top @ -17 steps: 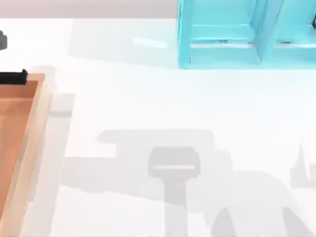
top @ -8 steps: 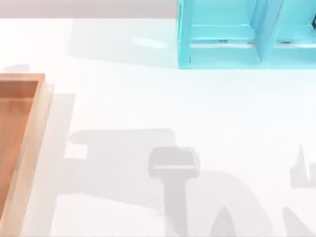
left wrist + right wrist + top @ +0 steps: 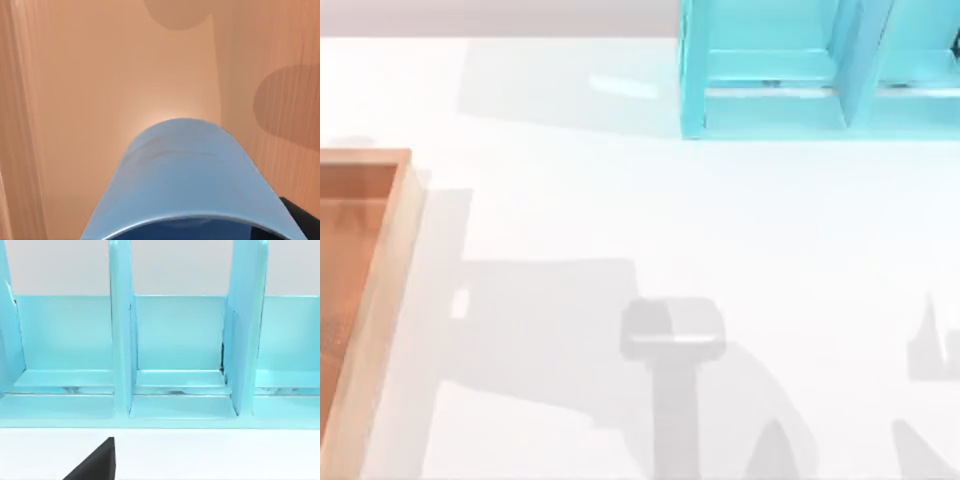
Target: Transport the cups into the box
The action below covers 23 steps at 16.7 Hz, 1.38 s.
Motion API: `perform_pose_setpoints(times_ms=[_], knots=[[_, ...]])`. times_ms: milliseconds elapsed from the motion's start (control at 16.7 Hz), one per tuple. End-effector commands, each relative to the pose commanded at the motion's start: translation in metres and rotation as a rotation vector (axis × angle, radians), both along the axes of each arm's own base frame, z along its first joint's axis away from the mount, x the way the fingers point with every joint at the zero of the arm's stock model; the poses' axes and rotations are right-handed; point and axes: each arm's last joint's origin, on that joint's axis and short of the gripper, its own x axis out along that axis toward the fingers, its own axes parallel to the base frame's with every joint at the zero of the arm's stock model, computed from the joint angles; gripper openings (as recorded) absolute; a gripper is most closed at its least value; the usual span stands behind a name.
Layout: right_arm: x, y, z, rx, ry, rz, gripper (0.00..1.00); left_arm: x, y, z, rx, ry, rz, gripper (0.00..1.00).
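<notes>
A blue cup (image 3: 187, 180) looms close in the left wrist view, rim toward the camera, hanging above the orange-brown floor of the box (image 3: 100, 75). My left gripper is shut on this cup, and a dark bit of it (image 3: 302, 220) shows beside the rim. Soft round shadows fall on the box floor beyond the cup. In the top view the box (image 3: 380, 290) lies at the table's left edge, cut off by the frame. A black part of my right gripper (image 3: 95, 464) points at the shelf over the white table.
A light-blue shelf frame (image 3: 820, 70) with upright dividers stands at the back right of the table, and it faces the right wrist camera (image 3: 175, 365). Grey arm shadows lie across the white tabletop (image 3: 670, 340) in the middle and front.
The black parts of my left gripper at the top view's left edge, near the box's back corner, have moved out of the frame to the left. The arm shadow on the table shifted left.
</notes>
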Motion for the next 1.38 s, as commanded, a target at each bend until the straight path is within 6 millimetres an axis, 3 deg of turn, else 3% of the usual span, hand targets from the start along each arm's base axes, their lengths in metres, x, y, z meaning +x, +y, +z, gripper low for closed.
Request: perform_pose_setpoints(times_ms=[420,660,1380], knots=[[0.000,0.000,0.000,0.000,0.000,0.000,1.00,-0.001,0.007,-0.037,-0.002,0.002,0.004,0.00],[0.000,0.000,0.000,0.000,0.000,0.000,1.00,-0.001,0.007,-0.038,-0.002,0.003,0.004,0.00],[0.000,0.000,0.000,0.000,0.000,0.000,1.00,-0.001,0.007,-0.038,-0.002,0.003,0.004,0.90]])
